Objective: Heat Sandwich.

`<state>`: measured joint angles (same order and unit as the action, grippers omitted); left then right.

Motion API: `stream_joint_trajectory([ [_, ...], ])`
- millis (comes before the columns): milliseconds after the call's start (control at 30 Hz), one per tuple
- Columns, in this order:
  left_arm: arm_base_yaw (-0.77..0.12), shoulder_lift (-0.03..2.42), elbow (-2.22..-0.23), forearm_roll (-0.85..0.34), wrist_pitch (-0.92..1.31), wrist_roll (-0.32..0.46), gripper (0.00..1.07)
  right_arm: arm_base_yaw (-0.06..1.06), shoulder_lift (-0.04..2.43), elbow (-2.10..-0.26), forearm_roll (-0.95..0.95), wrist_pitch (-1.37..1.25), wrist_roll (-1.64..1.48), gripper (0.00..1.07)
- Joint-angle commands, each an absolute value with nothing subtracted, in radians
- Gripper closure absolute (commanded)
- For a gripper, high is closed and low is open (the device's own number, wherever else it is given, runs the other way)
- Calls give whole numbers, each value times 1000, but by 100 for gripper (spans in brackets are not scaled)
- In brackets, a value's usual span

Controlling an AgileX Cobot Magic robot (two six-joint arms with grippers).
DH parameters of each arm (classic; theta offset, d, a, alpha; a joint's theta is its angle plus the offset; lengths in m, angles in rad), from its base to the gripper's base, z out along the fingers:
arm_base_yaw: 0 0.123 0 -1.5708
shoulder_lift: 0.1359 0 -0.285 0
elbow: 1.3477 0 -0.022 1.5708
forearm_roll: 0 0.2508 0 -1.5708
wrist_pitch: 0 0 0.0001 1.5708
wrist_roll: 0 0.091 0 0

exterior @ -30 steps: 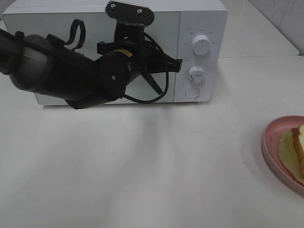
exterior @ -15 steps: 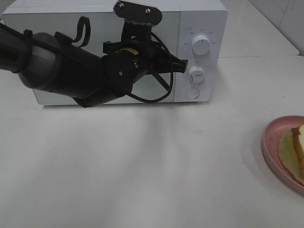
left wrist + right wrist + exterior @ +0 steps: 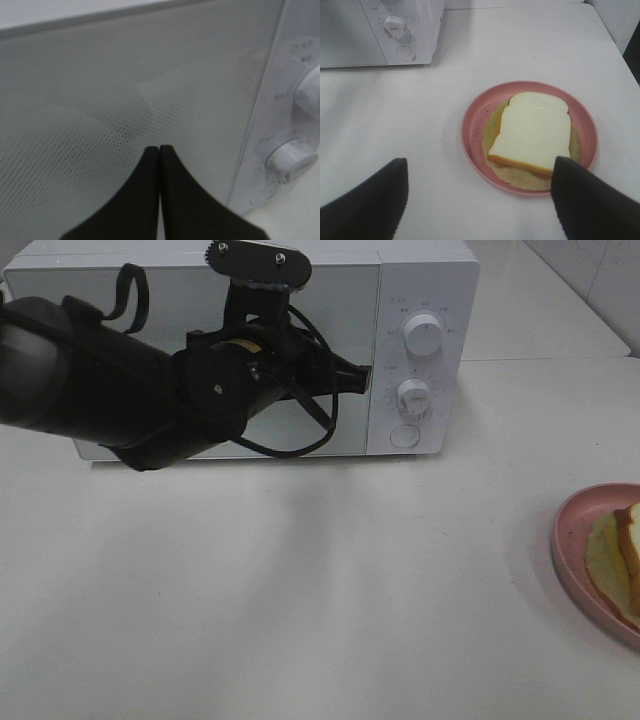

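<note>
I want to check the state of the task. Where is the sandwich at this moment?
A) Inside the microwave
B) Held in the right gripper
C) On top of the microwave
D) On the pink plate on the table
D: the sandwich lies on the pink plate on the table, while the microwave door is closed and the open right gripper holds nothing.

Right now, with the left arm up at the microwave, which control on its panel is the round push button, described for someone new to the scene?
Start at the white microwave oven at the back of the table and go to its control panel, right of the door. Two white ribbed knobs sit there, upper knob above lower knob. The flat round button lies lowest, flush and ringed, unlike the protruding knobs.
</note>
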<state>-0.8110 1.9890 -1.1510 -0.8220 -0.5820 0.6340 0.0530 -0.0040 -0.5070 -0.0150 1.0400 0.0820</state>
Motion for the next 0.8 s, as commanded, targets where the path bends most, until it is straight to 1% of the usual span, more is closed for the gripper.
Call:
stream_joint_trajectory([
  [33,-830,1914,-1075,-831,-530,636,107,45,-31,-506,-13,1036,69,31],
  [100,-830,1858,-1009,-830,-476,636,103,45,-31,-506,-13,1036,69,31],
  [133,-830,1839,-987,-830,-455,636,98,45,-31,-506,-13,1036,69,31],
  [167,-830,1839,-987,-830,-455,636,98,45,-31,-506,-13,1036,69,31],
  [200,-830,1804,-948,-830,-421,636,79,45,-31,-506,-13,1036,69,31],
  [233,-830,1785,-925,-831,-407,636,64,45,-31,-506,-13,1036,69,31],
  [267,-830,1766,-901,-831,-394,635,45,45,-31,-506,-13,1036,69,31],
  [300,-830,1766,-901,-831,-394,635,45,45,-31,-506,-13,1036,69,31],
  [333,-830,1751,-883,-831,-394,634,26,45,-31,-506,-13,1036,69,31],
  [367,-830,1716,-840,-831,-394,636,1,45,-31,-506,-13,1036,69,31],
  [467,-830,1684,-798,-831,-394,635,4,45,-31,-506,-13,1036,69,31],
  [500,-830,1647,-756,-831,-394,635,5,45,-31,-506,-13,1036,69,31],
  [633,-830,1587,-701,-831,-352,636,5,45,-31,-506,-13,1036,69,31],
  [733,-786,1508,-675,-831,-199,662,5,45,-31,-506,-13,1036,69,31],
  [767,-786,1508,-675,-831,-199,662,5,45,-31,-506,-13,1036,69,31],
  [800,-741,1480,-676,-831,-108,663,5,45,-31,-506,-13,1036,69,31],
])
